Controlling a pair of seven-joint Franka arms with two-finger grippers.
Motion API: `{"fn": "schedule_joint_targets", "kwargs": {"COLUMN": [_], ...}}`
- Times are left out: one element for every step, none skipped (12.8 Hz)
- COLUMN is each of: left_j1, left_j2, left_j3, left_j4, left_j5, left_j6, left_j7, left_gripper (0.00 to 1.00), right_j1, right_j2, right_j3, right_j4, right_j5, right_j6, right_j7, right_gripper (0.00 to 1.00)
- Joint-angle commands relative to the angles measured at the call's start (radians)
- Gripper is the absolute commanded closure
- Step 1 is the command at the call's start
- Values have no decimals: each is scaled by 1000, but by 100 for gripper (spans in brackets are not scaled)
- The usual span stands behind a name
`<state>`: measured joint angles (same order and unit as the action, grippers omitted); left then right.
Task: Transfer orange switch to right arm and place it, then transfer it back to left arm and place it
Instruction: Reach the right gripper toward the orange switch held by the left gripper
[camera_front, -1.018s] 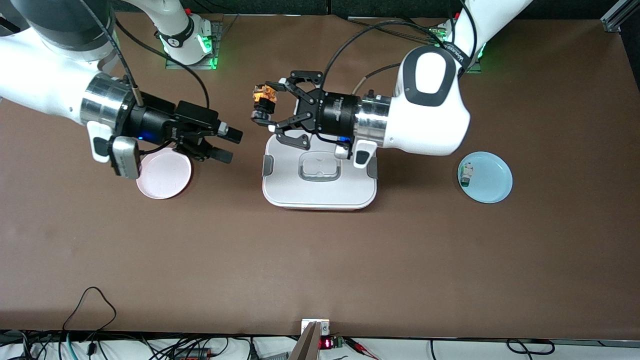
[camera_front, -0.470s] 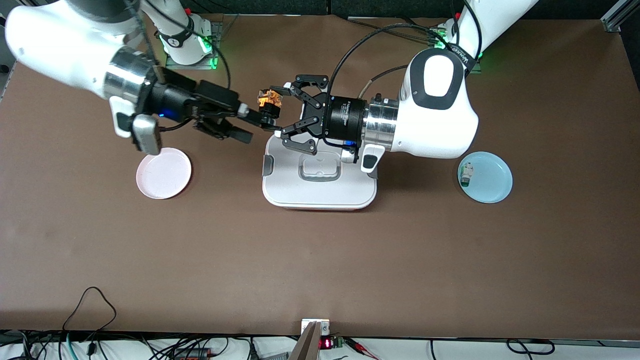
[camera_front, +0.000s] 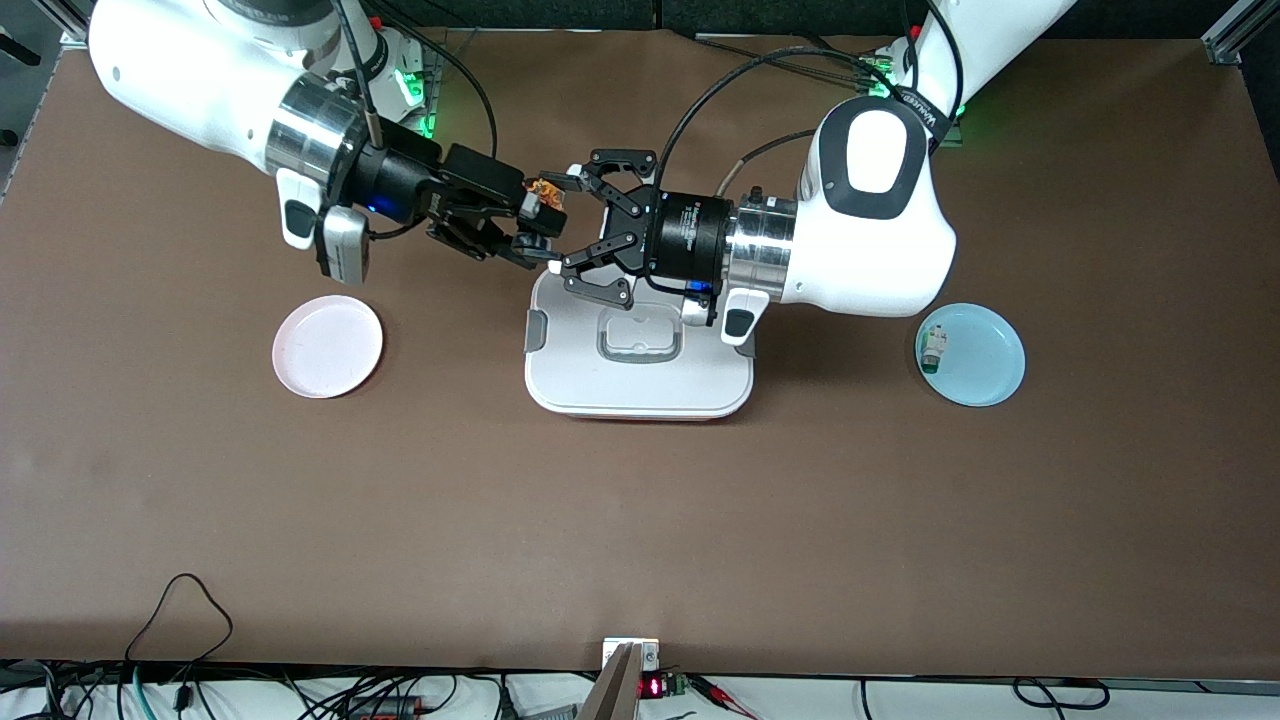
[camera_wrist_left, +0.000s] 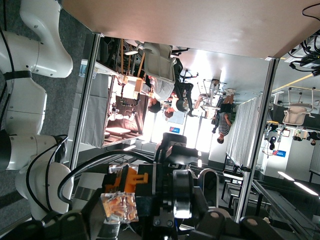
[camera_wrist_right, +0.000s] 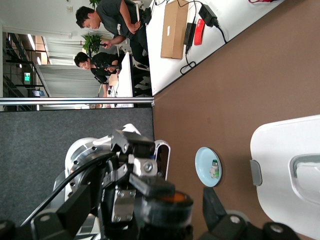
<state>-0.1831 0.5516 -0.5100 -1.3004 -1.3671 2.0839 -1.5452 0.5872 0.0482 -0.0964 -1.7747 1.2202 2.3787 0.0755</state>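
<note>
Counted two white robot arms, one box, one switch, two plates and one small part on the brown table (camera_front: 640, 520).

Could not make out much of the tiny black cylindrical push-button with the orange face, the orange switch (camera_front: 545, 190), from the front: mostly covered by black fingers, only an orange scrap visible. Found it up in the air at about 11 o'clock of the large white lidded plastic box (camera_front: 640, 385), over or just off that corner; could not tell which. Box edge at 12 o'clock hidden under the right gripper.

Left gripper (camera_front: 560, 215) clenched on the switch. Right gripper (camera_front: 535, 232) spread wide, fingers either side of the switch; contact impossible to judge.

Left wrist view alone showed the switch's orange-black rear (camera_wrist_left: 122, 197). Right wrist view alone showed its round orange face (camera_wrist_right: 167, 205), plus the box and blue plate well apart on the table.

Noted a round pink plate (camera_front: 328, 346) at 9 o'clock of the box and a round pale-blue plate (camera_front: 985, 365) at 3 o'clock, carrying a small white part with green tip (camera_front: 932, 350).
</note>
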Motion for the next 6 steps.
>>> {"fn": "schedule_joint_targets", "kwargs": {"left_j1": [-4, -4, -4, -4, -6, -6], "left_j2": [11, 11, 11, 11, 11, 11], "left_j3": [-2, -2, -2, -2, -2, -2], "left_j4": [21, 21, 21, 21, 21, 21], "left_j5": [-20, -18, -18, -18, -18, -18], "left_j6": [1, 1, 1, 1, 2, 2], "left_j7": [2, 2, 2, 2, 4, 4], "left_gripper": [100, 100, 100, 100, 100, 100], "right_j1": [8, 22, 26, 40, 63, 78], "right_j2": [-82, -90, -91, -94, -94, -94], "right_j3": [0, 0, 0, 0, 0, 0], "right_j4": [-87, -100, -106, -109, -115, -117], "right_j5": [21, 21, 21, 21, 21, 21], "right_j6": [11, 13, 16, 39, 72, 91], "right_j7": [10, 12, 12, 20, 23, 23], "right_gripper": [5, 6, 9, 11, 17, 21]}}
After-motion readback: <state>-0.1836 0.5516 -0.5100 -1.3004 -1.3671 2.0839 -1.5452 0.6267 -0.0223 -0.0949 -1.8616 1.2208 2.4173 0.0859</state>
